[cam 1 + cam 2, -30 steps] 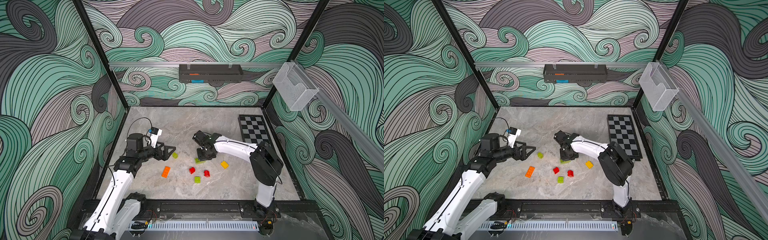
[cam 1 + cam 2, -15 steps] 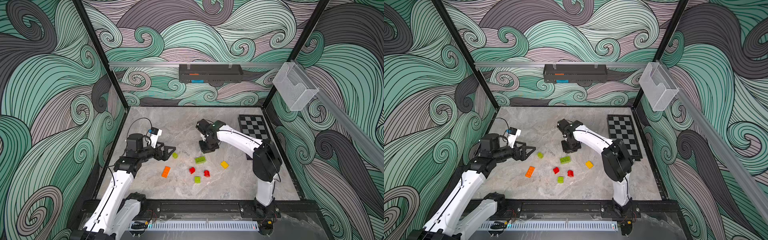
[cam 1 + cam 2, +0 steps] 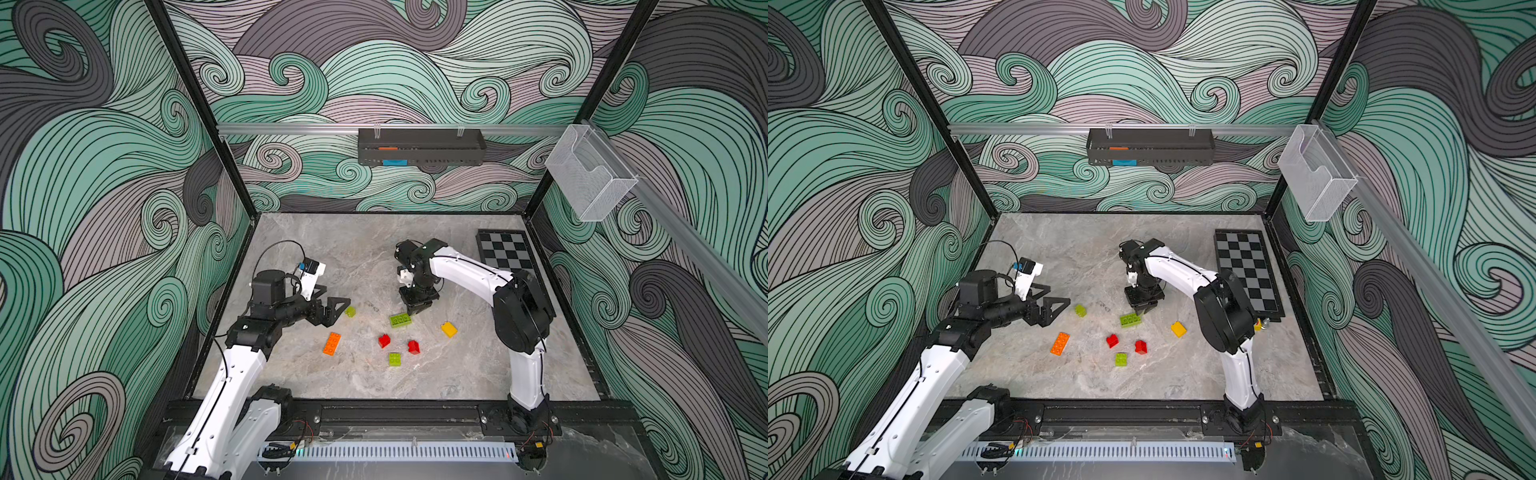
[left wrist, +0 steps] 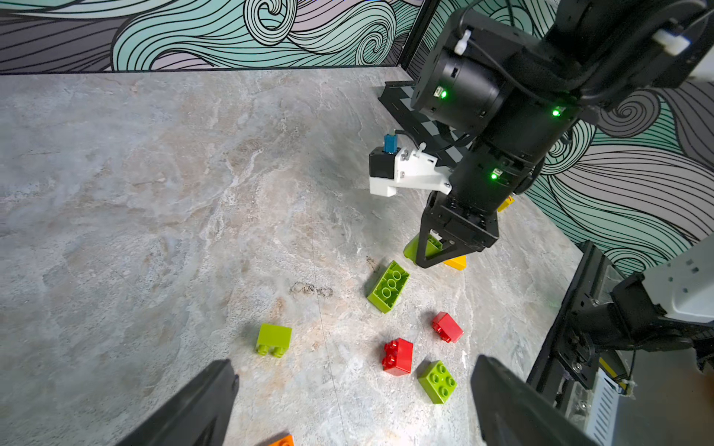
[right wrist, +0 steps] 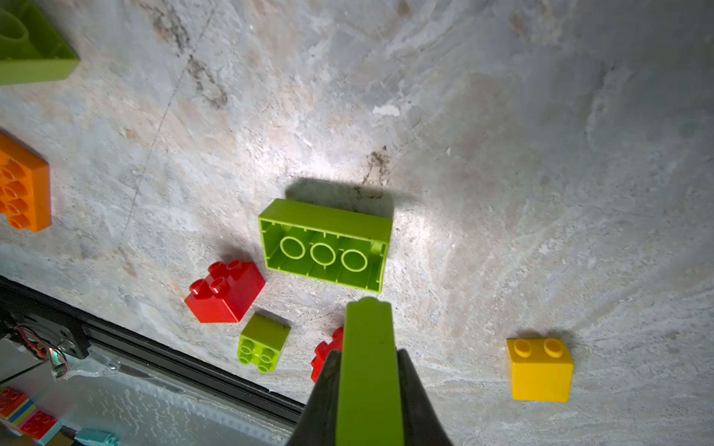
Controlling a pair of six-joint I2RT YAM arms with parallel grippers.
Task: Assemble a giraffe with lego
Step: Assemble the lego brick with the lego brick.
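**One gripped, the rest loose**

Over the grey marble table point(image 3: 374, 257), we saw the left jaws spread wide. The right jaws, near the upturned long lime brick point(image 3: 400, 320), pinched a lime green plastic brick point(image 5: 369, 367).

Board point(image 3: 507, 253) right of loose bricks point(image 3: 400, 320)

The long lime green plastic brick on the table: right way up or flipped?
Flipped: the long lime green plastic brick shows its hollow underside, with three rings, facing up; no studs visible.
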